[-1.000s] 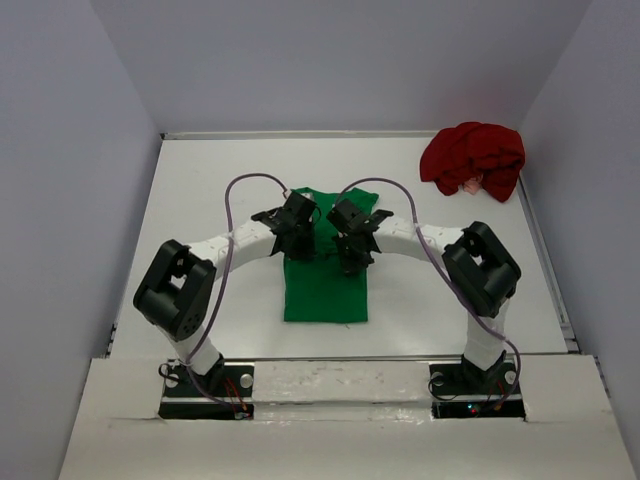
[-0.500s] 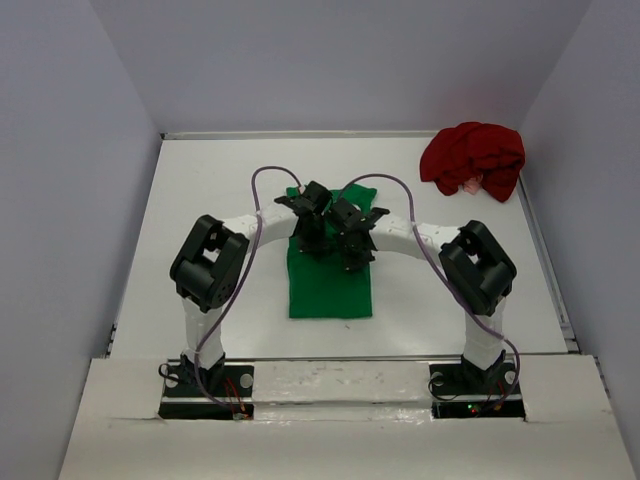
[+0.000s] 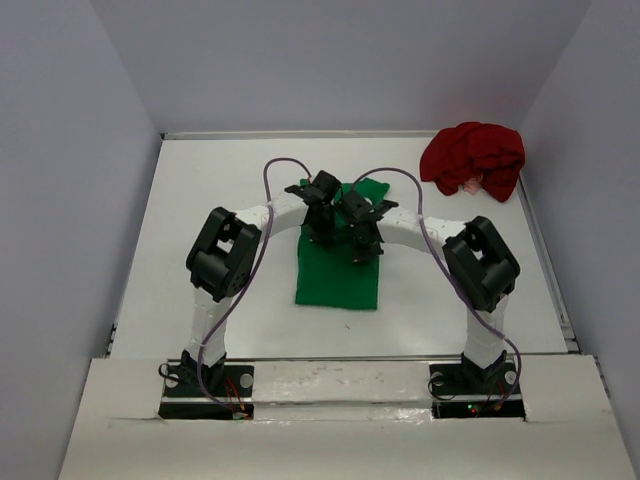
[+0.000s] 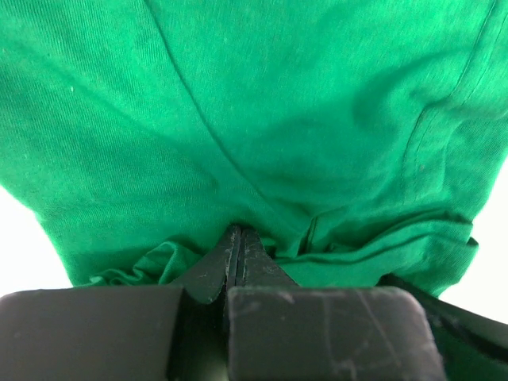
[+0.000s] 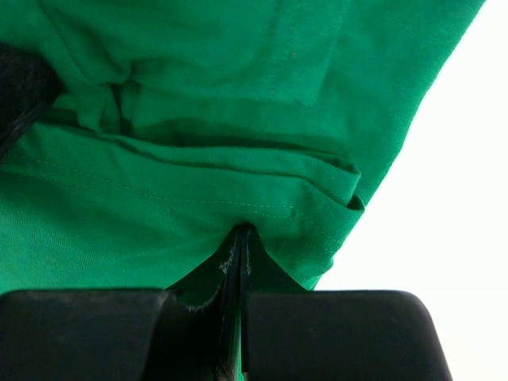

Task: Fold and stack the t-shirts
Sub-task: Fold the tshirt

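Observation:
The green t-shirt lies in the middle of the table as a narrow lengthwise strip, its far part hidden under both grippers. Side by side over that part are my left gripper and right gripper. In the left wrist view the left gripper is shut on a bunched fold of the green cloth. In the right wrist view the right gripper is shut on a hemmed edge of the green cloth. The dark red t-shirt sits crumpled in a heap at the far right corner.
White walls enclose the table on the left, back and right. A raised rim runs along the far edge. Both arm bases are bolted at the near edge. Bare white tabletop shows left of the green shirt.
The left arm has swung right, keeping its gripper close beside the right one. Both grippers have drifted right and away, and the green shirt has shifted slightly right with them.

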`<state>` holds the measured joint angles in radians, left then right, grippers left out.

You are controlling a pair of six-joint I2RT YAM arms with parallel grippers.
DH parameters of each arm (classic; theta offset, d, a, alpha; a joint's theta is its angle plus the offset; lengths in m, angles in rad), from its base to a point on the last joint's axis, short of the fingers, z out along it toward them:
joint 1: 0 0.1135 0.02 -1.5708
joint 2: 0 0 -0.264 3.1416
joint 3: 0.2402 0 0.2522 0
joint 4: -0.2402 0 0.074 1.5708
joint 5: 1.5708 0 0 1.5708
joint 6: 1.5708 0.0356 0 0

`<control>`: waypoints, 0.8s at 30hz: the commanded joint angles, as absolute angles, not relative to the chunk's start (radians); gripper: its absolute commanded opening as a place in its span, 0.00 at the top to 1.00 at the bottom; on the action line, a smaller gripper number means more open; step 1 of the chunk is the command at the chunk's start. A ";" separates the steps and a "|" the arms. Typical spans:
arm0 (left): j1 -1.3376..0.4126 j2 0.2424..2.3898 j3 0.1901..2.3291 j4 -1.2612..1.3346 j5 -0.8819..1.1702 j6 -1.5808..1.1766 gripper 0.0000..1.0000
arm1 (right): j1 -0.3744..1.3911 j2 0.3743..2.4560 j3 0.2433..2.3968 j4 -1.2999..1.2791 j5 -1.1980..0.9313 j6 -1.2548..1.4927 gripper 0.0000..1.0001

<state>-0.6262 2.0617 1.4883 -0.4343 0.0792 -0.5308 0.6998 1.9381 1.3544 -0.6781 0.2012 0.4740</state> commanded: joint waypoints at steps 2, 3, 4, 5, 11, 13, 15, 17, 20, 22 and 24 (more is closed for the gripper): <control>-0.629 2.088 1.506 -0.445 0.103 -0.511 1.00 | 0.638 1.968 1.385 -0.698 0.242 0.433 1.00; -0.629 2.089 1.503 -0.445 0.109 -0.512 1.00 | 0.629 1.974 1.390 -0.699 0.239 0.417 1.00; -0.629 2.089 1.500 -0.443 0.109 -0.515 1.00 | 0.615 1.976 1.396 -0.698 0.238 0.413 1.00; -0.630 2.085 1.497 -0.437 0.110 -0.515 1.00 | 0.615 1.980 1.404 -0.699 0.241 0.408 1.00; -0.634 2.089 1.505 -0.445 0.085 -0.514 1.00 | 0.592 1.973 1.416 -0.701 0.213 0.388 1.00; -0.632 2.091 1.522 -0.448 0.069 -0.514 1.00 | 0.592 1.962 1.402 -0.695 0.196 0.388 1.00; -0.634 2.103 1.539 -0.456 0.054 -0.509 1.00 | 0.592 1.951 1.390 -0.686 0.184 0.385 1.00; -0.632 2.126 1.572 -0.465 0.054 -0.499 1.00 | 0.592 1.950 1.376 -0.684 0.175 0.382 1.00; -0.634 2.151 1.614 -0.465 0.054 -0.491 1.00 | 0.592 1.924 1.348 -0.677 0.163 0.385 1.00; -0.634 2.163 1.627 -0.468 0.052 -0.491 1.00 | 0.603 1.911 1.339 -0.675 0.163 0.388 1.00; -0.632 2.174 1.641 -0.465 0.052 -0.486 1.00 | 0.603 1.893 1.332 -0.675 0.175 0.390 1.00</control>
<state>-0.6289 2.1376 1.6020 -0.4389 0.0772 -0.5205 0.5968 1.9434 1.3632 -0.6655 0.1761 0.3958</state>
